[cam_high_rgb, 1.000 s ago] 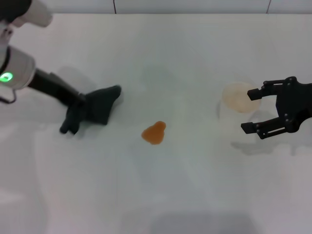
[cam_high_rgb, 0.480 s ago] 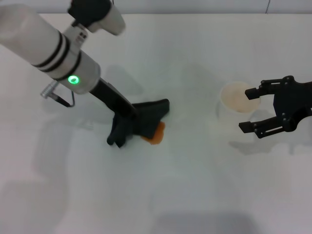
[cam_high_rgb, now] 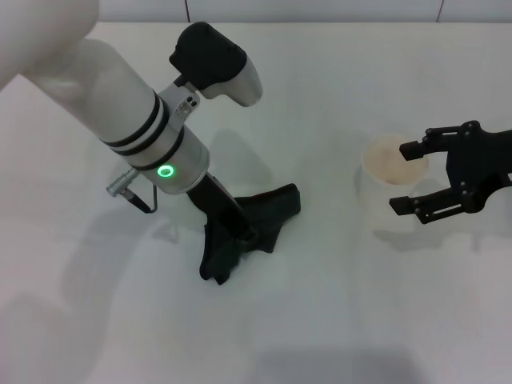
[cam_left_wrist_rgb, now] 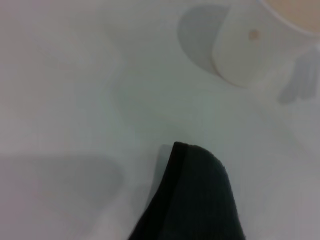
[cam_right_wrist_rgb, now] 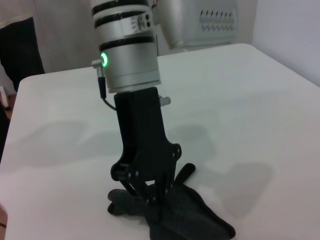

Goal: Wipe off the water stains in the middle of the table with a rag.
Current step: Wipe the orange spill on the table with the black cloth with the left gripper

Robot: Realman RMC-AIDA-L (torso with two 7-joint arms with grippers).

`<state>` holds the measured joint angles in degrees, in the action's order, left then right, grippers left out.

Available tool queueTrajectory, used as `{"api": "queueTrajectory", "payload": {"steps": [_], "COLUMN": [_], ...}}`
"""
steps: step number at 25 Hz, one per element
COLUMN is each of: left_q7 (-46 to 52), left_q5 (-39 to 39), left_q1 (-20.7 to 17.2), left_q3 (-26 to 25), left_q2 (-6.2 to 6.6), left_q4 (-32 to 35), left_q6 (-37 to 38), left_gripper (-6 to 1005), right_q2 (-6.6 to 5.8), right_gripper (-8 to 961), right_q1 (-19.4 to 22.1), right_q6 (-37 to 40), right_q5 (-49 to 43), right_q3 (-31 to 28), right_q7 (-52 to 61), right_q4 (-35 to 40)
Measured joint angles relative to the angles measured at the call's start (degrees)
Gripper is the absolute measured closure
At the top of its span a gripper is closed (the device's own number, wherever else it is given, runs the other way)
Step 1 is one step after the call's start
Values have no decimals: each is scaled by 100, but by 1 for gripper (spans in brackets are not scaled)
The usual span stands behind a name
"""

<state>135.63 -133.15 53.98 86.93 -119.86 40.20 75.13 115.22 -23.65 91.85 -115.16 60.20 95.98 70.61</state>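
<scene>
Right now the left gripper [cam_high_rgb: 240, 234] is pressing the rag [cam_high_rgb: 254, 224] flat against the table [cam_high_rgb: 336, 320], roughly midway between the left and right edges and a little nearer the front edge than the far one. Its fingers are clenched on the cloth, as the right wrist view shows: the black linkage [cam_right_wrist_rgb: 145, 185] is bearing down into the dark folds [cam_right_wrist_rgb: 185, 217]. The arm is leaning in steeply from the far left corner, which looks like the reason for the hold: weight is going down through the cloth so that it rubs rather than skims. The water stains are not showing anywhere; I judge they are lying under the rag, though I cannot tell whether any liquid is left. One pointed corner of the cloth is reaching toward the right edge, another fold is trailing toward the front edge.

Over by the right edge, the right gripper [cam_high_rgb: 418, 178] is hanging with its fingers spread wide, just beside a white paper cup [cam_high_rgb: 387, 172] and gripping nothing. That cup is the one obstacle: it is standing well apart from the rag, but a long stroke toward the right edge would be closing on it. Toward the front edge and the front left corner the tabletop is lying bare, so strokes that way are looking safest.
</scene>
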Motion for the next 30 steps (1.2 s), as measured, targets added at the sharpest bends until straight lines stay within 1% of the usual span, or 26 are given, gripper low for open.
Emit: {"api": "queueTrajectory", "payload": {"steps": [1, 4, 6, 8, 9, 10, 11, 12, 15, 17, 19, 21, 22, 23, 24, 26, 29, 30], "left_q7": [133, 351, 369, 346, 346, 270, 197, 155, -46, -178, -214, -246, -272, -290, -290, -274, -207, -165], "left_q5": [10, -41, -121, -335, -335, -665, -841, -922, -1163, -1181, -1162, -1158, -1140, -950, -950, -562, 93, 205], "left_q1": [-118, -368, -415, -431, -431, -442, -451, -453, -463, -461, -444, -421, -398, -355, -355, -322, -237, -207], "left_q3": [171, 291, 114, -208, -208, -656, -960, -1100, -1747, -2015, -2045, -2029, -1998, -1817, -1817, -1474, -758, -565], "left_q2": [4, 40, 66, 81, 81, 84, 95, 103, 161, 191, 179, 135, 95, 51, 51, 42, 35, 31], "left_q4": [246, 675, 686, 598, 598, 452, 357, 318, 174, 129, 127, 141, 150, 164, 164, 166, 172, 173], "left_q6": [-12, -28, -28, -25, -25, -26, -29, -33, -34, 0, 33, 86, 130, 172, 172, 164, 100, 55], "left_gripper": [931, 931, 931, 931, 931, 931, 931, 931, 932, 932, 933, 931, 930, 929, 929, 927, 924, 923], "right_q2": [0, 6, 8, 8, 9, 9, 9, 9, 9, 9, 9, 9, 9, 9, 9, 9, 9, 9], "right_gripper": [83, 83, 83, 83, 83, 83, 83, 83, 83, 83, 83, 83, 83, 83, 83, 83, 83, 83], "right_q1": [0, 0, 0, 1, 1, 0, 3, 4, 14, 19, 18, 13, 8, 1, -3, -4, 0, 0], "right_q6": [0, -1, -5, -9, -10, -12, -21, -25, -54, -71, -74, -74, -75, -78, -82, -88, -89, -89], "right_q5": [5, 7, 8, 10, 10, 12, 19, 22, 33, 42, 46, 47, 46, 47, 47, 48, 52, 54], "right_q3": [0, 0, 0, 1, 5, 24, 51, 60, 123, 141, 141, 142, 141, 141, 141, 141, 140, 140], "right_q7": [1, 3, 4, 5, 6, 7, 8, 8, 8, 8, 8, 8, 8, 8, 9, 13, 40, 45], "right_q4": [-1, -5, -10, -11, -11, -12, -13, -13, -13, -13, -15, -43, -60, -74, -79, -82, -83, -83]}}
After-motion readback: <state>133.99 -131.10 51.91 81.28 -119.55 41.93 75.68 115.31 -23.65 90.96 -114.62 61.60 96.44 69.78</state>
